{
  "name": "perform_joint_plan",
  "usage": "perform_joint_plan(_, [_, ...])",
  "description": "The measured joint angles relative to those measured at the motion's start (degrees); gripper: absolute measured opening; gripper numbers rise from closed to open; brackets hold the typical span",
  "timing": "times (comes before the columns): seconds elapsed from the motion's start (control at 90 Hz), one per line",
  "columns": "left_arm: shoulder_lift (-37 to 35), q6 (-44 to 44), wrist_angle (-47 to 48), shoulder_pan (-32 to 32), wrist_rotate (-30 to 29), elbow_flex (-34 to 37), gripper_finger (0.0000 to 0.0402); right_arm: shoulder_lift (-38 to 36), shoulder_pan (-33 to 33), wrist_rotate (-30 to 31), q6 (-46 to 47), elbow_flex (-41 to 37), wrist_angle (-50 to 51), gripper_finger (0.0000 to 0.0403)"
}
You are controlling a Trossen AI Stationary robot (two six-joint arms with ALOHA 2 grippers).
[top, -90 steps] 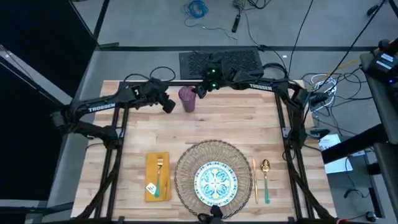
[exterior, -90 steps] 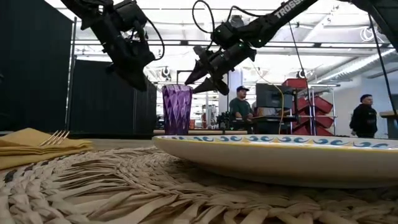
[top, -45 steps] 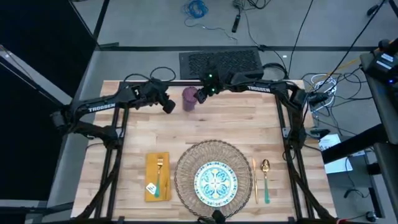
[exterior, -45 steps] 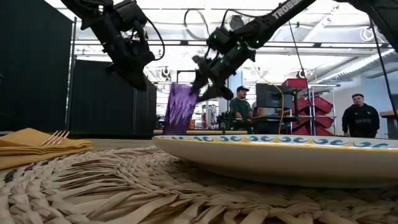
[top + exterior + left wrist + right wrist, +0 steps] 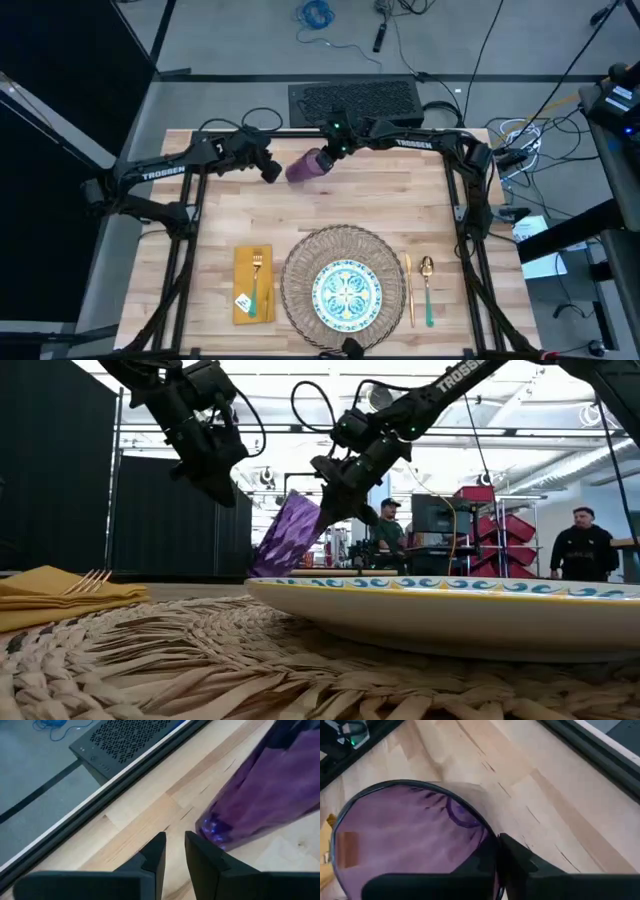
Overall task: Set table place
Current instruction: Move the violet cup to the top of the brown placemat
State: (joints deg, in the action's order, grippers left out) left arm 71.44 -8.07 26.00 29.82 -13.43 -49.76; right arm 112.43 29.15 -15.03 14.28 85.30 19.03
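Purple tumbler (image 5: 305, 166) is seen tipped steeply near the far edge of the worktop (image 5: 400, 210), its base towards the left arm and its rim at the right gripper (image 5: 333, 152). Whether its base touches the wood cannot be told. The right fingers (image 5: 517, 862) are seen at the rim, one finger blurred behind the purple wall, so a clamped grip cannot be confirmed. The left gripper (image 5: 270, 171) is held just beside the base, its fingers (image 5: 155, 852) nearly closed on nothing. Nearer the front, a plate (image 5: 347, 292) is set on a straw mat (image 5: 300, 262), with a fork (image 5: 256, 275) on a yellow napkin (image 5: 243, 262) to one side and gold cutlery (image 5: 427, 288) to the other, partly too small to make out.
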Motion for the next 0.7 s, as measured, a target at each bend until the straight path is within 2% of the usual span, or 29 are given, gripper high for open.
perform_joint_plan(0.1, [0.0,0.0,0.0,0.0,0.0,0.0,0.0058,-1.1,0.0,-0.1,-0.2,0.3,0.7,0.0001])
perform_joint_plan(0.178, [0.0,0.0,0.0,0.0,0.0,0.0,0.0058,-1.4,0.0,-0.2,-1.4,3.5,5.7,0.0001])
perform_joint_plan(0.322, [-0.2,0.0,0.0,0.0,0.0,0.0,0.0058,-1.6,-0.5,0.9,-6.3,12.7,23.5,0.0001])
perform_joint_plan(0.556, [-3.3,1.0,0.0,0.0,0.5,0.0,0.0058,-1.8,-2.1,6.2,-12.7,30.5,54.5,0.0000])
perform_joint_plan(0.7, [-5.1,1.0,0.3,0.0,1.4,0.0,0.0058,-6.3,-2.3,8.0,-13.3,31.8,65.9,0.0000])
